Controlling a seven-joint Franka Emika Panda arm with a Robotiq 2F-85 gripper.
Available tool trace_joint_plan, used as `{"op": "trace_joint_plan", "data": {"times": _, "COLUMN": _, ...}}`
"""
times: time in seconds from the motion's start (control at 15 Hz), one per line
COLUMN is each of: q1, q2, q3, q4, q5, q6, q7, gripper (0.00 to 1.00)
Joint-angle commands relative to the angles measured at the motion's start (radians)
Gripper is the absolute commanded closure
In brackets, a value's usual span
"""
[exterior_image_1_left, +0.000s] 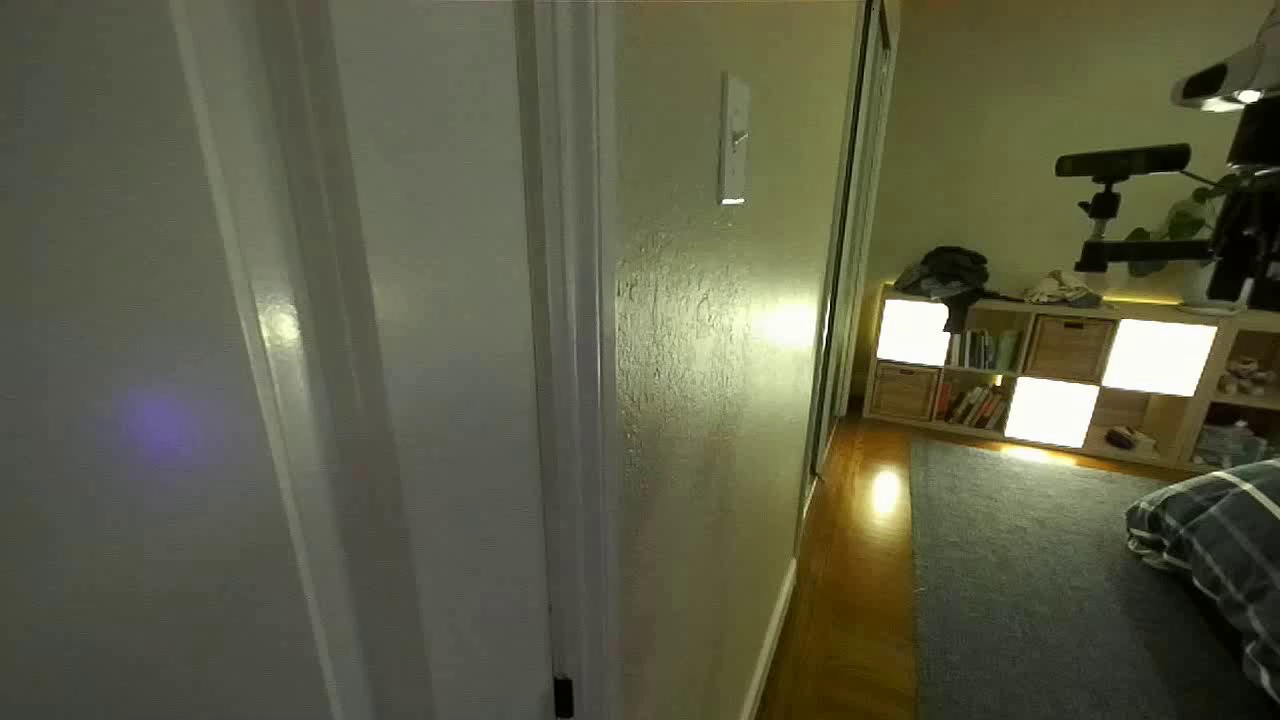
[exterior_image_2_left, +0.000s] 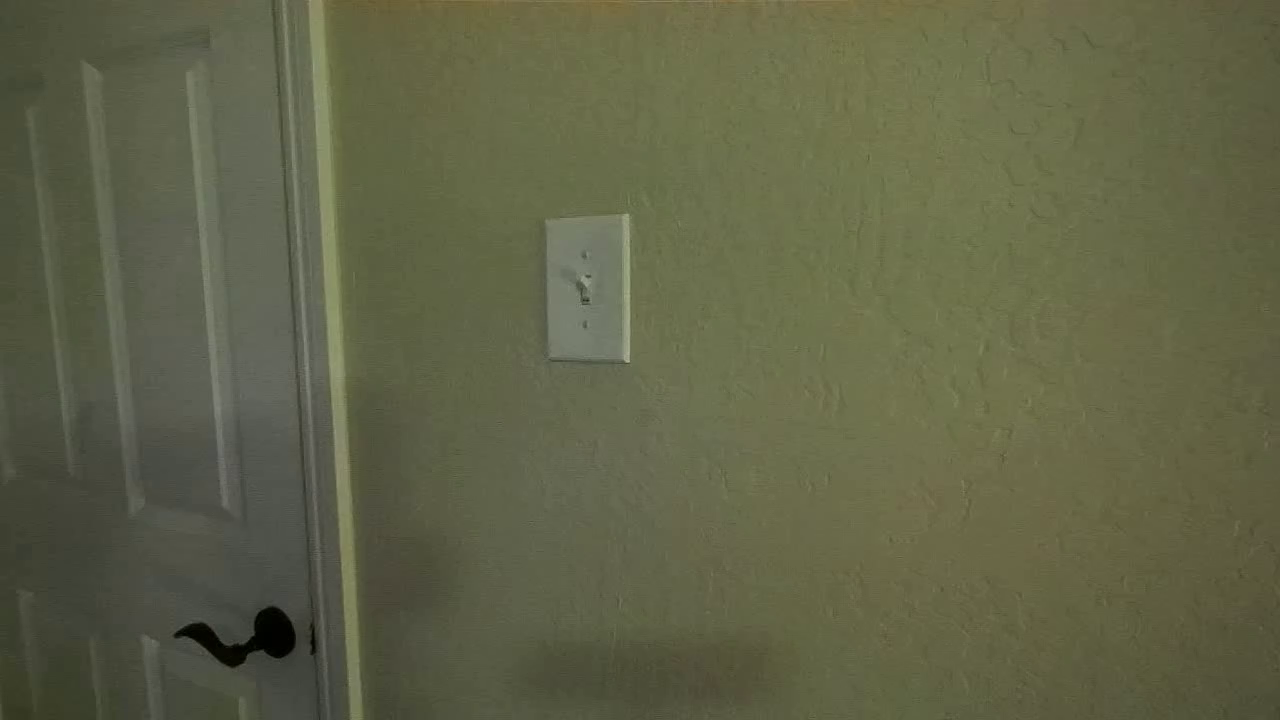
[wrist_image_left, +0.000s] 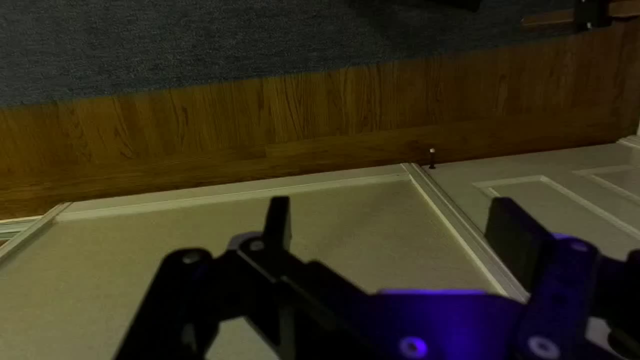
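Observation:
My gripper (wrist_image_left: 391, 200) reaches in from the bottom of the wrist view, its two dark fingers spread wide with nothing between them. Behind them are the pale wall (wrist_image_left: 350, 235) and a door, which they do not visibly touch. A white light switch plate (exterior_image_2_left: 605, 340) with a small toggle (exterior_image_2_left: 586, 288) is fixed to this kind of textured wall in both exterior views. The toggle seems tipped upward. At the right edge of an exterior view, part of the dark arm shows with a camera (exterior_image_1_left: 1122, 161) on a bracket; the fingers cannot be made out there.
A white panelled door (exterior_image_2_left: 160, 300) with a dark lever handle (exterior_image_2_left: 235, 637) stands left of the switch. A low shelf unit (exterior_image_1_left: 985, 375) with lit cubes lines the far wall. A grey rug (exterior_image_1_left: 1020, 580), wood floor (exterior_image_1_left: 850, 600) and plaid bedding (exterior_image_1_left: 1220, 540) lie below. A doorstop (wrist_image_left: 432, 159) juts out low.

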Motion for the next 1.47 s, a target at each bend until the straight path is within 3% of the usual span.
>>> {"op": "trace_joint_plan", "data": {"times": 0.0, "q1": -0.017, "q2": 0.004, "q3": 0.017, "q4": 0.001, "q5": 0.011, "q6": 0.0, "q7": -0.009, "gripper": 0.0}}
{"op": "trace_joint_plan", "data": {"times": 0.47, "q1": -0.017, "q2": 0.004, "q3": 0.017, "q4": 0.001, "q5": 0.011, "q6": 0.0, "q7": -0.009, "gripper": 0.0}}
{"op": "trace_joint_plan", "data": {"times": 0.73, "q1": 0.017, "q2": 0.034, "q3": 0.043, "q4": 0.021, "q5": 0.034, "q6": 0.013, "q7": -0.008, "gripper": 0.0}}
{"op": "trace_joint_plan", "data": {"times": 1.13, "q1": 0.093, "q2": 0.144, "q3": 0.116, "q4": 0.117, "q5": 0.131, "q6": 0.144, "q7": 0.029, "gripper": 0.0}}
{"op": "trace_joint_plan", "data": {"times": 1.4, "q1": 0.099, "q2": 0.256, "q3": 0.161, "q4": 0.21, "q5": 0.206, "q6": 0.254, "q7": 0.119, "gripper": 0.0}}
